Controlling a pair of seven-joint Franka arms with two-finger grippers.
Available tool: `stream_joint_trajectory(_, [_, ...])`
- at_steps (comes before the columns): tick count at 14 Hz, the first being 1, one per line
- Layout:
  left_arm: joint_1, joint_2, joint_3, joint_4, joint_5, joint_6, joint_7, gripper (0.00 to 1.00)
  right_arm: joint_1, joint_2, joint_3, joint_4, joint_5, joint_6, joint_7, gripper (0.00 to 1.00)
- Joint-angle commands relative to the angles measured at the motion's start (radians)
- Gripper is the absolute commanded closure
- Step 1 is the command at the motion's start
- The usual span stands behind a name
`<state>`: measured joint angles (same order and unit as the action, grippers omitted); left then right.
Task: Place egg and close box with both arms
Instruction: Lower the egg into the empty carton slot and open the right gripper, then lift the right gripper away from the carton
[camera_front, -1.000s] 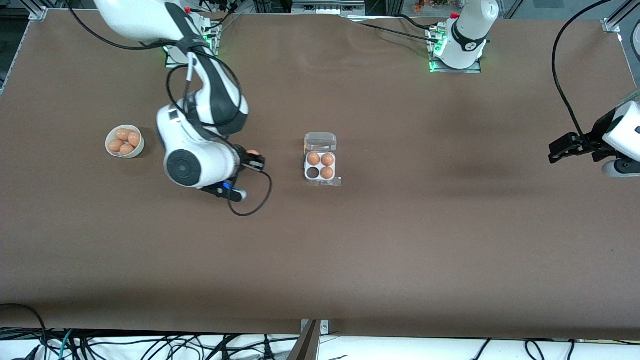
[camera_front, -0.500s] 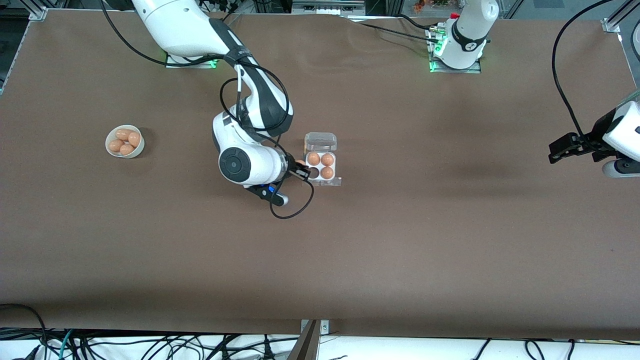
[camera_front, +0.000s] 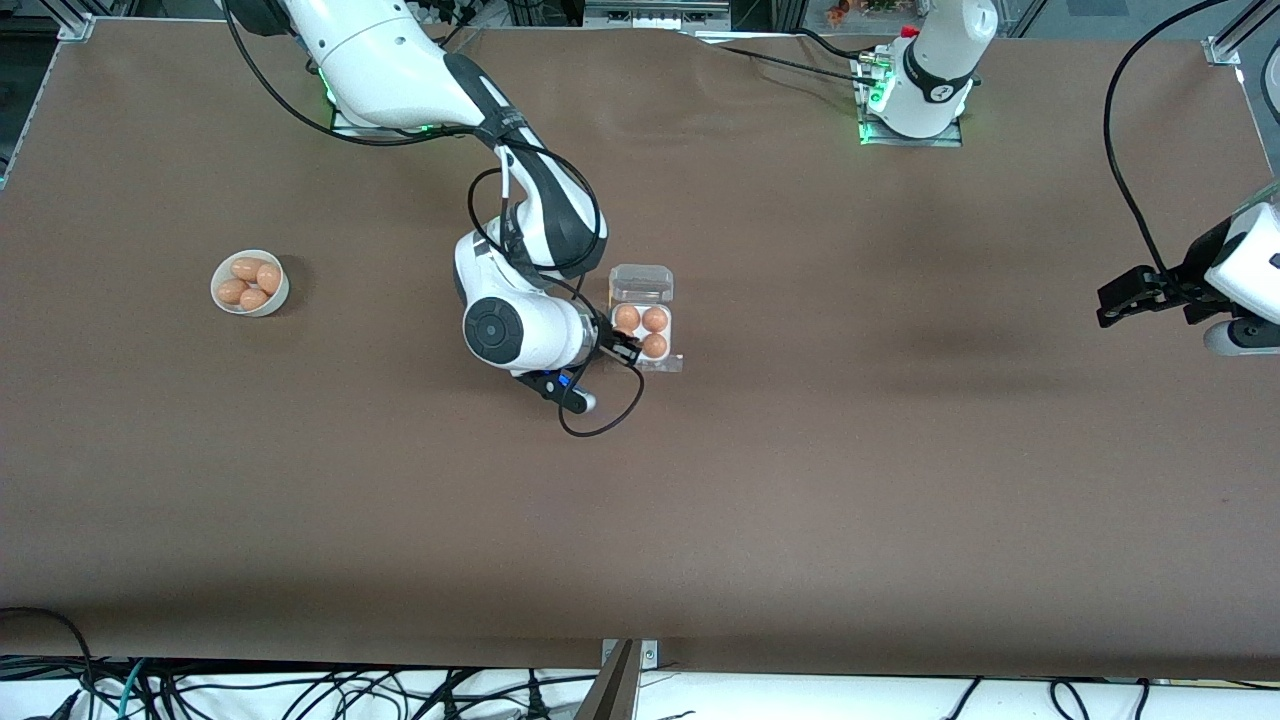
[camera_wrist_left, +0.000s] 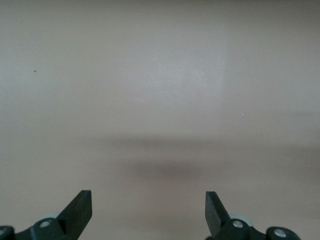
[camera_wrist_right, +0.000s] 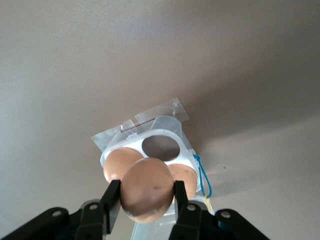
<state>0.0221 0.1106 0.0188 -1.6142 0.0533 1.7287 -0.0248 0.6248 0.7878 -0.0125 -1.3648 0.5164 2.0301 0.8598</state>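
Since the earlier frame my right arm (camera_front: 470, 90) has swung from the bowl (camera_front: 250, 283) end to the box (camera_front: 641, 322) mid-table, so my right gripper (camera_front: 622, 348) now hangs over the box's empty cell w/ the egg (camera_wrist_right: 146, 189) clamped between its fingers (camera_wrist_right: 111, 200). That means transport is basically done; next, I judge, is a short drop into the one free cell, then let go. Left arm (camera_front: 930, 60) waits at its end of the table, left gripper (camera_wrist_left: 148, 210) spread wide over bare table (camera_wrist_left: 160, 75), nothing in it. Box sits lid open, clear lid folded back toward the bases, white tray w/ three eggs in and one dark hole, the cell nearer the camera on the right arm's side. Egg is smooth, orange-brown, faint speckle, held round its middle. Bowl nr the right arm's end holds four more eggs.
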Motion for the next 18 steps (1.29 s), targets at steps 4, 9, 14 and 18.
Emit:
stream_joint_trajectory(4, [0.002,0.012,-0.002,0.028,-0.023,-0.011,0.017,0.0,0.01,0.039,0.014,0.033,0.021,0.002,0.01,0.68])
stream_joint_trajectory(9, [0.002,0.012,-0.002,0.028,-0.023,-0.011,0.017,0.0,0.01,0.051,0.014,0.033,0.019,0.002,0.01,0.41])
stream_joint_trajectory(14, [0.001,0.012,0.0,0.028,-0.023,-0.011,0.019,0.0,0.003,0.047,0.013,0.046,0.021,0.028,0.005,0.0])
stream_joint_trajectory(18, [0.001,0.017,-0.002,0.028,-0.023,-0.011,0.017,0.0,-0.025,0.033,0.006,0.072,0.017,0.021,0.002,0.0])
